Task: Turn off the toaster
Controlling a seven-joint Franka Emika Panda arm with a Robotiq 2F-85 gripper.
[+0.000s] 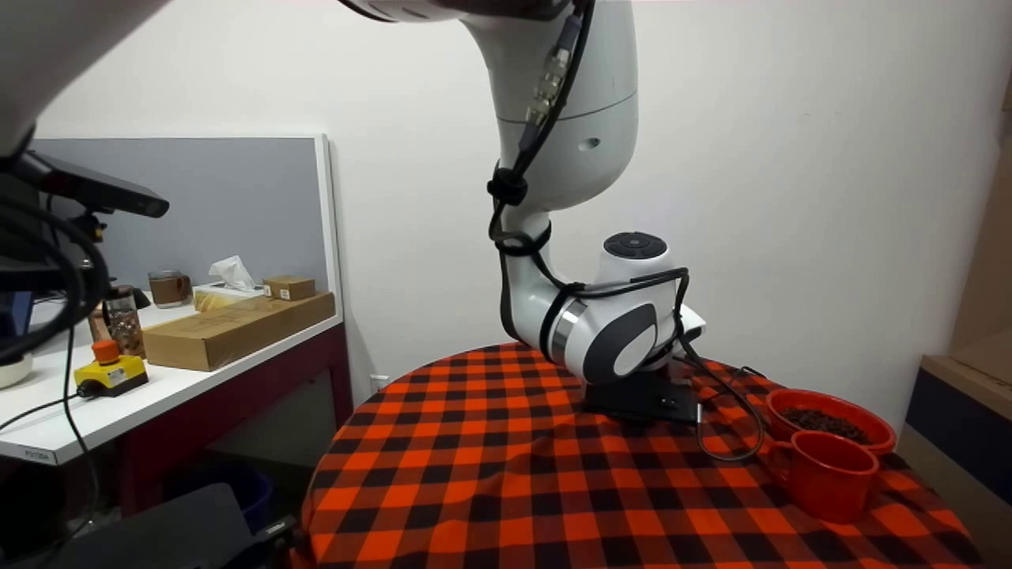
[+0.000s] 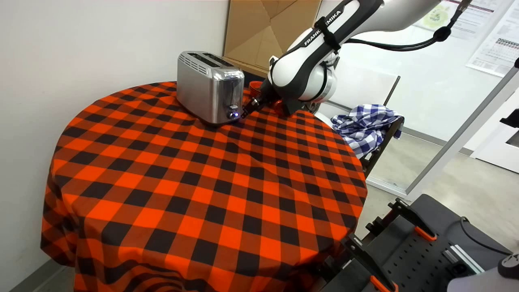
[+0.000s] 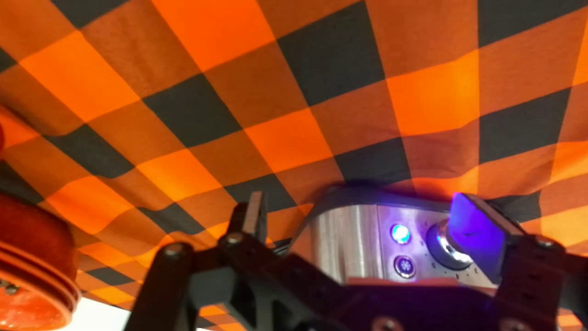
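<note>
Fingers (image 3: pixel 480 241) parted, gripping nothing, just beside silver two-slot toaster (image 2: pixel 204 89)! Looks stiff, slick, perhaps light enough to skid: no grabbing, gentle press on blue-lit button (image 3: pixel 400 234).

Silver toaster (image 2: pixel 207 89) stands upright; its light (image 3: pixel 400 233) glows.

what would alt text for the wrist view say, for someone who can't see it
Open gripper at the front of the toaster, one violet-lit finger partly covering the knob near a glowing blue light; contact is unclear. Checked cloth fills the upper half, and part of a red vessel shows at the left edge.
</note>
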